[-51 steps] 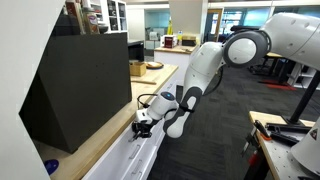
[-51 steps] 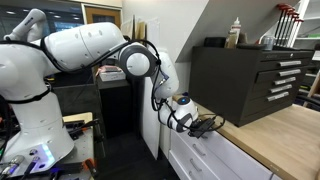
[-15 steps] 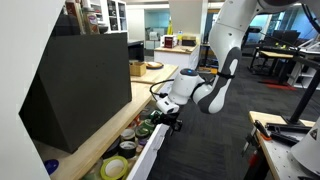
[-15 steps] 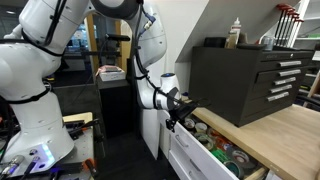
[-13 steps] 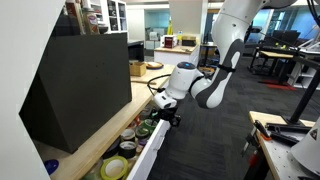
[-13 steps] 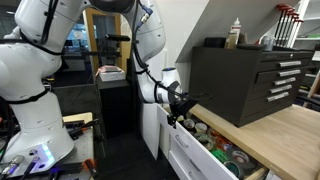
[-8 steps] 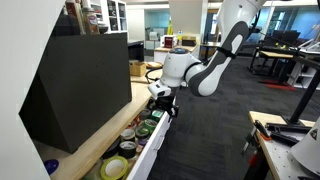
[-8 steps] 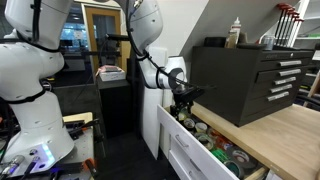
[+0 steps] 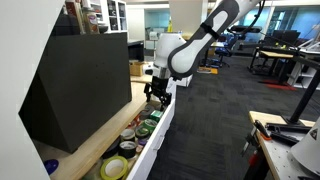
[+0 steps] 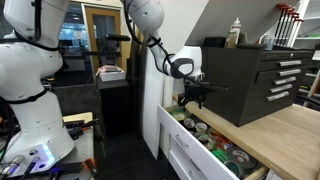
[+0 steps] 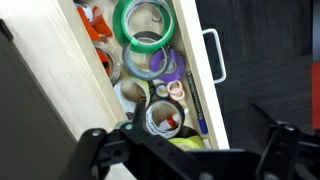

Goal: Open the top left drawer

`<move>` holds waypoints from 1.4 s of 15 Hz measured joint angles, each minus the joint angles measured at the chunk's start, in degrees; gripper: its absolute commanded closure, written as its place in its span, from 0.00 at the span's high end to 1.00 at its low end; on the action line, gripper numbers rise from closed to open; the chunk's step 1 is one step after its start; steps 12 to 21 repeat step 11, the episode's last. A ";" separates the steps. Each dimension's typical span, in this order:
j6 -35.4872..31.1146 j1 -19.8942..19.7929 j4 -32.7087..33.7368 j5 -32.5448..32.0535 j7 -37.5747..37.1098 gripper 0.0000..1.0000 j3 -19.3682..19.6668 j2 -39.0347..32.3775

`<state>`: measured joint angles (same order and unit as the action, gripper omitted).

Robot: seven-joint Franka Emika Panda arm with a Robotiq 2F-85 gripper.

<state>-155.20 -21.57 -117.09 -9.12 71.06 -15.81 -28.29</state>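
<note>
The top left drawer stands pulled out from under the wooden counter. It is a long, shallow white drawer filled with tape rolls and markers. Its slim silver bar handle shows on the white front in the wrist view. My gripper hangs open above the drawer, clear of the handle, and holds nothing. In the wrist view its dark fingers frame the bottom edge, above a white roll and a yellow-green roll.
A large black tool chest sits on the wooden counter right behind the drawer. Taller white drawer fronts lie below. My own white base stands nearby, and a workbench sits across the carpeted aisle.
The drawer, shut in the earliest frames, now stands open. Over the last second my open gripper has lifted off the drawer front and moved up and back over the drawer.
</note>
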 measured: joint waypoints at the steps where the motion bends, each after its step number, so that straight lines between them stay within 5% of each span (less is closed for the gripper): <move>1: 0.83 0.51 0.65 2.83 -0.31 1.00 0.59 0.06; 6: 2.28 3.16 1.65 10.82 -4.79 1.00 3.86 0.03; 11: 2.08 7.09 0.93 10.32 -8.71 1.00 7.95 -0.15; 21: 2.08 7.09 0.93 10.32 -8.71 1.00 7.95 -0.15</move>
